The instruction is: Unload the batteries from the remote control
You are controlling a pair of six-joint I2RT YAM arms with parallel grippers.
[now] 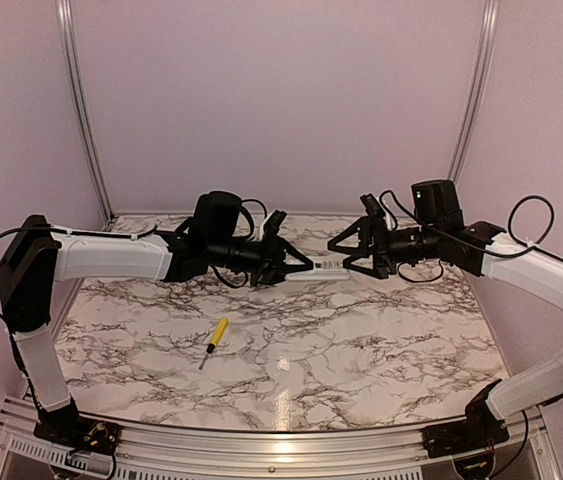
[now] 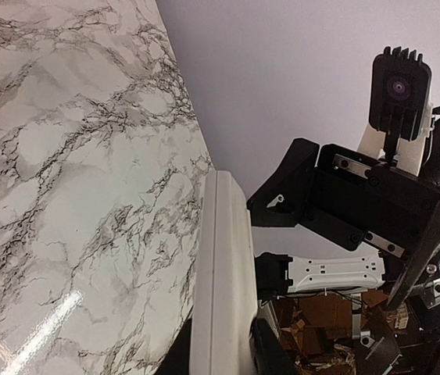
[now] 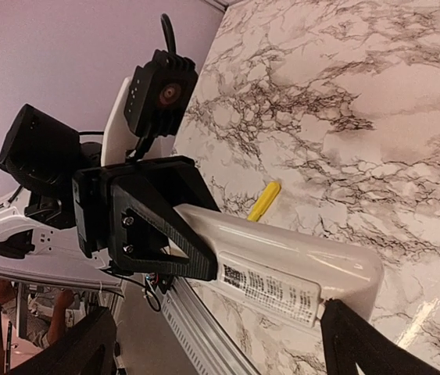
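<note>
Top view: left gripper [image 1: 296,267] clenched on one end of the remote control [image 1: 328,268], holding it level in the air above the table [image 1: 381,340]. The other end reaches the right gripper [image 1: 353,262], whose jaws are spread wide, one fingertip close to it and the other well clear; contact can't be made out. A yellow-handled screwdriver [image 1: 217,337] lies on the table below the left gripper, toward the arm bases. A pale speck [image 1: 283,366] lies further that way.

Left wrist view: the remote runs edge-on away from this gripper toward the right one. Only a thin white side shows, no recess. Own fingers are cut off at the bottom edge.

Right wrist view: the remote's rounded end sits by one of this gripper's released fingers [image 3: 356,344], printed label [image 3: 270,289] facing the camera. The left gripper clamps the far end.

Handling, by judgement: light, stiff, smooth plastic that is likely to slip or twist in a one-end grip. Best taken across the narrow sides, clear of the battery cover.

Hidden: batteries not visible in any view. Can't tell which face carries the compartment, or whether the cover is on.
</note>
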